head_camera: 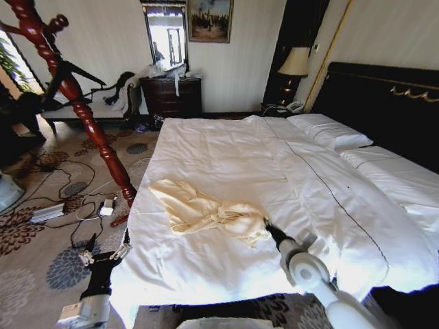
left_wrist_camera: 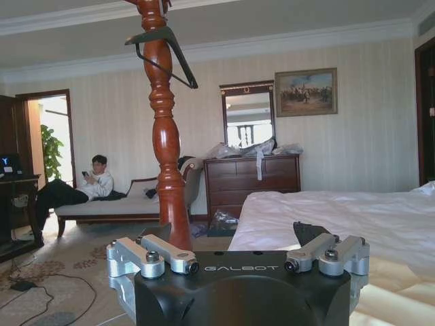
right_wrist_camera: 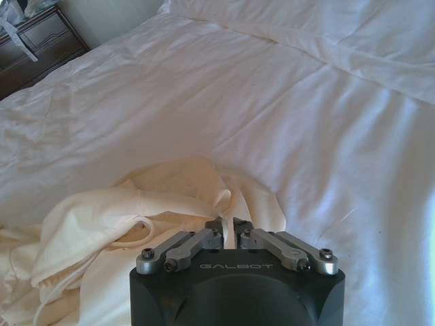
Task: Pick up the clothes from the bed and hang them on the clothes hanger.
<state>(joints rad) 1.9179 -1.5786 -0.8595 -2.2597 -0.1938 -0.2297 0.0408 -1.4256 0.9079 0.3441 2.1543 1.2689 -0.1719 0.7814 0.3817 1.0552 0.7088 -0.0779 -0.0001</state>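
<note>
In the head view, the reddish-brown coat stand [head_camera: 75, 103] slants from 11 o'clock down toward the carpet beside the bed's left edge, its base among cables and a white adapter on the floor [head_camera: 41, 226]. The black clothes hanger [head_camera: 72, 70] hangs high on that stand, near the 10 o'clock corner; from the left wrist view it shows as a slim dark triangle [left_wrist_camera: 163, 51] hooked at the top of the turned post [left_wrist_camera: 166, 149].

The left gripper [head_camera: 103, 259] waits low at 7 o'clock, over the carpet just beside the bed's near left corner, apart from the fabric. Its fingers [left_wrist_camera: 166, 255] are spread wide and released, holding nothing, pointed toward the post and the dresser [left_wrist_camera: 251, 180] beyond.

The bed [head_camera: 226, 147] with wrinkled white sheets fills the middle, pillows [head_camera: 329, 131] at 2 to 3 o'clock against the dark headboard [head_camera: 384, 103]. The clothes [head_camera: 206, 211], a pale cream-yellow top, lie crumpled on the sheet near the foot of the bed, just below centre, one sleeve trailing toward 9 o'clock.

The right gripper [head_camera: 273, 235] reaches in from 5 o'clock and meets the right end of the bundle. In the right wrist view its fingers [right_wrist_camera: 234, 227] are drawn close together at the edge of the cream fabric [right_wrist_camera: 136, 224], tips touching the cloth, but whether a fold is actually pinched between them cannot be told. The garment rests on the bed [right_wrist_camera: 272, 102].
</note>
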